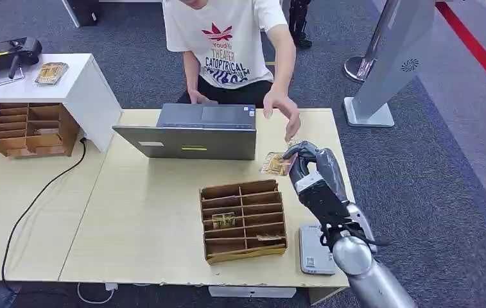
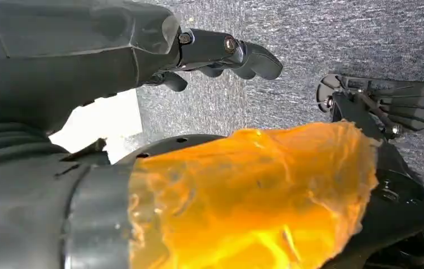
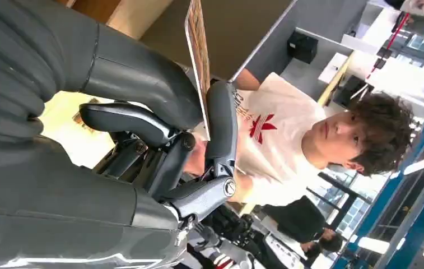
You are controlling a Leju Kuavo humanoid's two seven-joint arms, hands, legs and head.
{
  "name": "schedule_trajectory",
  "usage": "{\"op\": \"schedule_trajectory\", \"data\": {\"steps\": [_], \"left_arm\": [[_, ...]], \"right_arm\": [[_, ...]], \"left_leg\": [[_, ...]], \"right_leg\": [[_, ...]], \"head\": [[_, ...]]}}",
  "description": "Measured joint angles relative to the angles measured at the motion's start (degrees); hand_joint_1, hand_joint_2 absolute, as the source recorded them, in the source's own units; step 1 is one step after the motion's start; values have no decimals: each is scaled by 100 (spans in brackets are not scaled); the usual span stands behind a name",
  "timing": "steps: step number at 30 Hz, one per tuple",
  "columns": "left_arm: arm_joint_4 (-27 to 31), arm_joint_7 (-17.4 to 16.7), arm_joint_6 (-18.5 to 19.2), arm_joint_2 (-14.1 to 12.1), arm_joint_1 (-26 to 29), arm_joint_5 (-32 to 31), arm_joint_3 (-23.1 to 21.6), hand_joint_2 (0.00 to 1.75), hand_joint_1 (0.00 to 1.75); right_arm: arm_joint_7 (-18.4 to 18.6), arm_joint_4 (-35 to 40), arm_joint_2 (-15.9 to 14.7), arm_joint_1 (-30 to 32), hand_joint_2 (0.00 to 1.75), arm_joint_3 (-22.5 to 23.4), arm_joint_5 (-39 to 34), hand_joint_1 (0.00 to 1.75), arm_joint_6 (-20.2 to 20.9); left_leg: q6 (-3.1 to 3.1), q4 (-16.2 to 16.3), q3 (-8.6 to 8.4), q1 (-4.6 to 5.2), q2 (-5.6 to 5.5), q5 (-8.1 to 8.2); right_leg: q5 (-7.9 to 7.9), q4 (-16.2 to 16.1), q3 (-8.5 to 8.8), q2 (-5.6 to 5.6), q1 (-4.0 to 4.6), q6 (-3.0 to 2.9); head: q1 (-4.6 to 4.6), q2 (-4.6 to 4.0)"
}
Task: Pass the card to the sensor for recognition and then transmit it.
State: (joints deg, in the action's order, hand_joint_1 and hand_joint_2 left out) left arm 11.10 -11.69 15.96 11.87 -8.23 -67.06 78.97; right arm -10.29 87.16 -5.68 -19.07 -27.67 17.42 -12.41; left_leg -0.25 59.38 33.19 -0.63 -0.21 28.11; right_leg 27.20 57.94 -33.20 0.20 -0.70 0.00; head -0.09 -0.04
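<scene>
We judge the task well along: the card [image 1: 275, 164] is out of the divided cardboard organizer [image 1: 243, 221] and held up past the laptop [image 1: 192, 131], towards the person's hand [image 1: 285, 109] reaching over the table [image 1: 144, 218]. Whether the grey card reader [image 1: 315, 250] near the table edge has already read it we cannot tell; the handover remains. Our right hand [image 1: 305, 165] pinches the thin, flat, glossy card, printed in brown and gold, between thick grey thumb and dark fingers [image 3: 220, 120]. Our left hand [image 2: 220, 53] hangs over speckled carpet, fingers loosely curled on nothing. The organizer is plain brown card with slotted compartments.
</scene>
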Motion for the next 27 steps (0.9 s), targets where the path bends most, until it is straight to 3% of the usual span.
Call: {"op": "schedule_trajectory", "data": {"steps": [6, 11, 14, 18, 26, 27], "left_arm": [[0, -98, -2, 4, -46, -100, -57, 0, 0], [0, -212, -2, 24, -113, -234, -162, 0, 0], [0, -295, -2, 39, -156, -343, -219, 0, 0], [0, -334, -2, 63, -200, -393, -291, 0, 0], [0, -334, 7, 74, -199, -376, -321, 0, 0], [0, -334, 9, 74, -198, -376, -321, 0, 0]], "right_arm": [[94, -227, 105, -345, 175, -2, -79, 175, 269], [387, -720, 291, -929, 175, -37, 15, 175, 461], [676, -1266, 470, -1440, 175, -74, 245, 175, 435], [721, -2036, 684, -1953, 175, -83, 487, 175, 339], [780, -2590, 944, -2096, 175, -101, 730, 175, 227], [791, -2623, 973, -2100, 175, -103, 741, 56, 216]], "left_leg": [[-3, 0, -2, 0, 1, -3], [-5, 0, -1, 0, 1, -12], [-6, 0, -2, 0, 2, -14], [-5, 0, -2, 0, 0, -21], [-5, 0, 5, 0, 0, -21], [-5, 0, 6, 0, -1, -21]], "right_leg": [[-3, 1, 0, 1, 0, 0], [-8, 2, 0, 1, 0, 0], [-13, 4, 0, 3, 0, -1], [-14, 3, 1, 0, 0, -1], [-15, 4, -5, 1, 0, -2], [-15, 4, -6, 1, 0, -2]], "head": [[2, 0], [0, 0], [0, 0], [0, 0], [2, 0], [2, 0]]}}
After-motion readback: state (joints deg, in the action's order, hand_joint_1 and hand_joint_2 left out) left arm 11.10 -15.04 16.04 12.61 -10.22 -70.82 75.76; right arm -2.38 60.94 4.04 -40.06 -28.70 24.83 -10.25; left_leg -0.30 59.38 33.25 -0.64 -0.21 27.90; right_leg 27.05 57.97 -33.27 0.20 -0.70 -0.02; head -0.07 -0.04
